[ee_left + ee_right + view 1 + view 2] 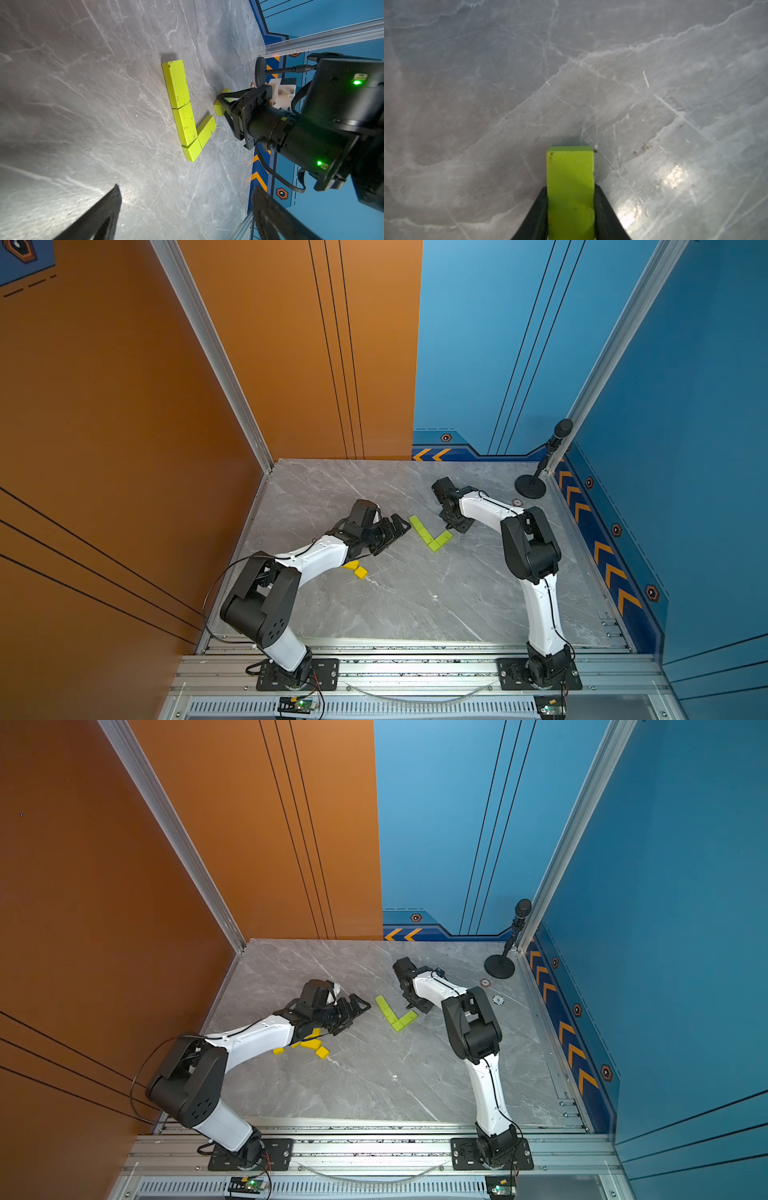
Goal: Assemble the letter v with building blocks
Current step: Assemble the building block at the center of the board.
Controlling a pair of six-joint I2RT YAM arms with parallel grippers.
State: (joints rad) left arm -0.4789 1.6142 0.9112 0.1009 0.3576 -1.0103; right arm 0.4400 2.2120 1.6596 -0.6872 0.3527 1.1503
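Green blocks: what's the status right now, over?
Left gripper open, empty. Right gripper shut on green block, at unfinished V short arm. Yellow blocks aside; nothing in the way.

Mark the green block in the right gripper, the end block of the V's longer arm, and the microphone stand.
held green block (570,182): right wrist view, top face.
end block of the longer arm (176,83): left wrist view, top face.
microphone stand (528,488): a top view, round base.

Bright, even overhead light — both top views sharp, shadows short and soft. Right wrist view: soft focus, white glare on marble table (675,176). Left wrist view: edges stretched.
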